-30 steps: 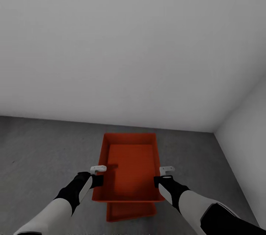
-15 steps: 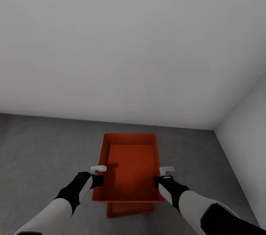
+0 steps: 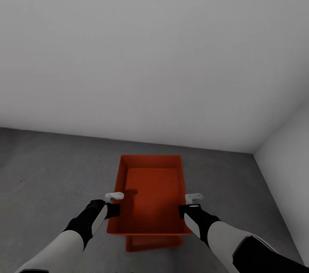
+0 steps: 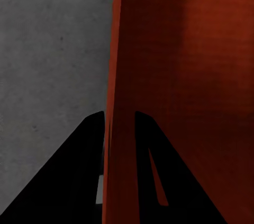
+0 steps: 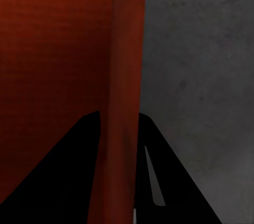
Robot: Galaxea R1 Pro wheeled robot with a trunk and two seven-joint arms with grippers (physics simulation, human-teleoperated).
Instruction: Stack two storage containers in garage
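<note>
The floor (image 3: pixel 56 170) is dark grey and rough, like concrete. One orange-red container (image 3: pixel 152 243) is seen low down at the near edge, partly hidden; whether it is resting on the floor cannot be told.

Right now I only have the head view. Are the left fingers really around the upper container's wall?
Observer: Yes. The left wrist view shows the left fingers straddling the held container's wall, one inside and one outside.
Operator: And the right side?
Observer: The same. The right fingers pinch the opposite wall, with grey floor beyond it.
</note>
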